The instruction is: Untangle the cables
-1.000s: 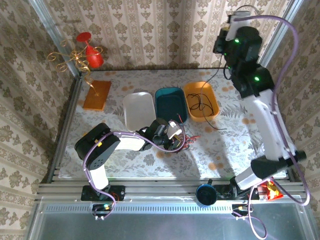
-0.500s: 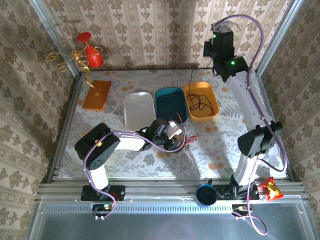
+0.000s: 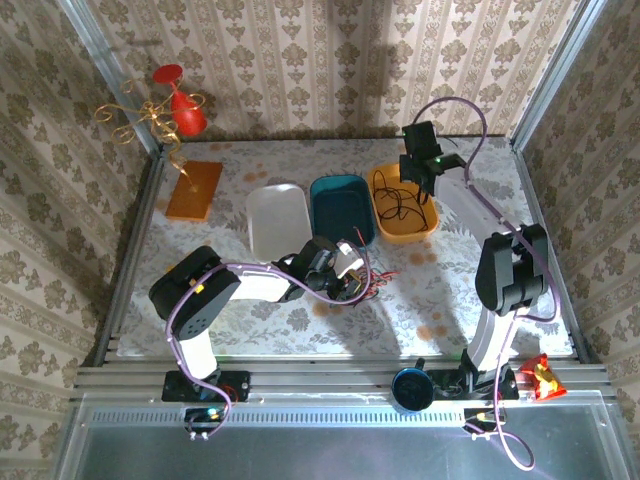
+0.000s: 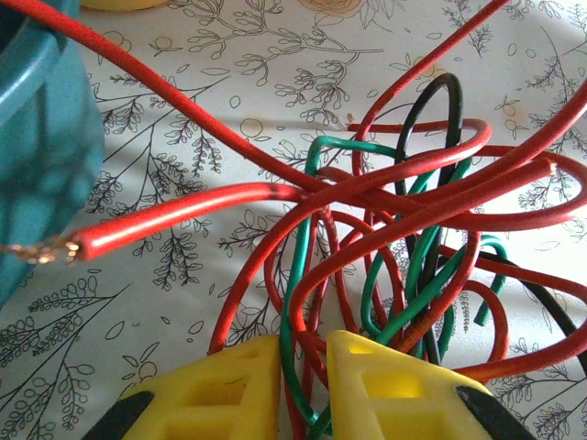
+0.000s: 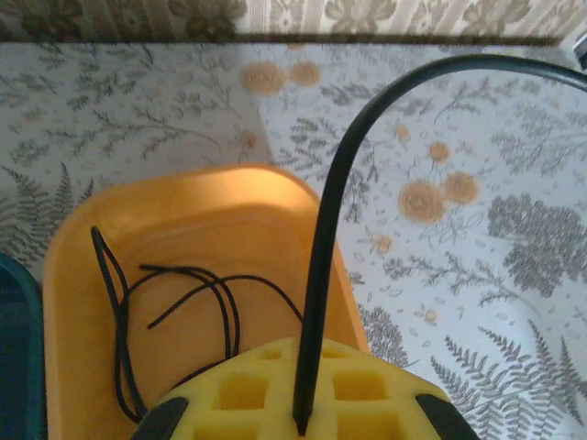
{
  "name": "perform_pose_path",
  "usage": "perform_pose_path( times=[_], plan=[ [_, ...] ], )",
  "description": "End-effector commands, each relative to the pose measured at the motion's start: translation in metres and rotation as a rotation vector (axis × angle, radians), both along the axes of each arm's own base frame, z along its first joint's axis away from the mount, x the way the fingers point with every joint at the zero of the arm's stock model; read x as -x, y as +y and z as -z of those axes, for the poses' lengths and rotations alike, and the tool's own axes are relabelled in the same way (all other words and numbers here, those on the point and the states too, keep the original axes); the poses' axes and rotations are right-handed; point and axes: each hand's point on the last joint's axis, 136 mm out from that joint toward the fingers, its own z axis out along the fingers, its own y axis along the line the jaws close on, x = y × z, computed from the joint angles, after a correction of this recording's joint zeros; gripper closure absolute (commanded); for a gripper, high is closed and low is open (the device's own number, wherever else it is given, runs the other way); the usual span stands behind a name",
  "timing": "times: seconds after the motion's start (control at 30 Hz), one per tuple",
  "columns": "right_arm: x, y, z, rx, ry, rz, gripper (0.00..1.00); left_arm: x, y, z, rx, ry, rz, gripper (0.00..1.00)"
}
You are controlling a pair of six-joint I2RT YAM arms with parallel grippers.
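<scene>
A tangle of red, green and black cables (image 4: pixel 404 229) lies on the patterned table in front of the teal tray (image 4: pixel 37 137). My left gripper (image 4: pixel 303 385) is part open around a red and a green strand at the tangle's near side. From above, the left gripper (image 3: pixel 352 272) and the tangle (image 3: pixel 372 282) sit at mid-table. My right gripper (image 5: pixel 303 412) is shut on a thin black cable (image 5: pixel 328 229) that arcs up and away to the right. It hangs over the orange tray (image 5: pixel 229 211), where black cable loops (image 5: pixel 183 298) lie. From above, the right gripper (image 3: pixel 420 183) is over the orange tray (image 3: pixel 430 222).
A white tray (image 3: pixel 277 220), the teal tray (image 3: pixel 341 207) and the orange tray stand in a row at mid-table. An orange board (image 3: pixel 194 190) lies back left, below a red ornament (image 3: pixel 180 105). A dark round cup (image 3: pixel 410 390) sits on the front rail.
The right arm has swung down from high at the back to just over the orange tray, bringing the black cable with it. The left arm has not moved.
</scene>
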Motion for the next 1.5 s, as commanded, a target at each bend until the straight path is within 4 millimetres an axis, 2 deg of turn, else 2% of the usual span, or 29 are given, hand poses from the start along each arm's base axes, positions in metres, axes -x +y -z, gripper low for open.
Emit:
perform_pose_path(
  times=[0.0, 0.3, 0.4, 0.47, 0.53, 0.7, 0.8, 0.9, 0.97, 1.1, 1.17, 1.3, 1.47],
  plan=[
    [0.005, 0.005, 0.024, -0.029, 0.055, 0.008, 1.00, 0.016, 0.027, 0.042, -0.162, 0.085, -0.016, 0.80],
    [0.019, 0.013, 0.087, -0.059, 0.218, -0.008, 1.00, 0.017, 0.025, 0.042, -0.169, 0.080, -0.014, 0.80],
    [0.024, 0.013, 0.103, -0.066, 0.259, -0.006, 1.00, 0.016, 0.024, 0.042, -0.169, 0.079, -0.012, 0.80],
    [0.028, 0.013, 0.107, -0.070, 0.265, 0.001, 1.00, 0.017, 0.025, 0.042, -0.170, 0.079, -0.011, 0.80],
    [0.028, 0.014, 0.102, -0.077, 0.247, -0.002, 0.97, 0.017, 0.024, 0.042, -0.171, 0.079, -0.010, 0.80],
    [0.023, 0.015, 0.070, -0.093, 0.161, -0.018, 0.65, 0.016, 0.024, 0.042, -0.169, 0.079, -0.009, 0.80],
    [0.021, 0.014, 0.048, -0.095, 0.103, -0.019, 0.55, 0.017, 0.025, 0.042, -0.171, 0.080, -0.009, 0.80],
    [0.019, 0.015, 0.029, -0.097, 0.061, -0.033, 0.52, 0.017, 0.025, 0.042, -0.171, 0.081, -0.008, 0.80],
    [0.018, 0.014, 0.024, -0.093, 0.057, -0.035, 0.52, 0.017, 0.024, 0.042, -0.170, 0.080, -0.006, 0.80],
    [0.019, 0.012, 0.030, -0.091, 0.091, -0.034, 0.53, 0.017, 0.024, 0.043, -0.171, 0.082, -0.004, 0.80],
    [0.021, 0.004, 0.034, -0.106, 0.110, 0.005, 0.53, 0.018, 0.024, 0.043, -0.171, 0.083, -0.003, 0.80],
    [0.044, -0.034, 0.050, -0.201, 0.160, 0.192, 0.53, 0.018, 0.025, 0.043, -0.173, 0.080, -0.005, 0.80],
    [0.071, -0.078, 0.071, -0.421, 0.119, 0.428, 0.53, 0.018, 0.026, 0.043, -0.174, 0.083, -0.003, 0.80]
  ],
)
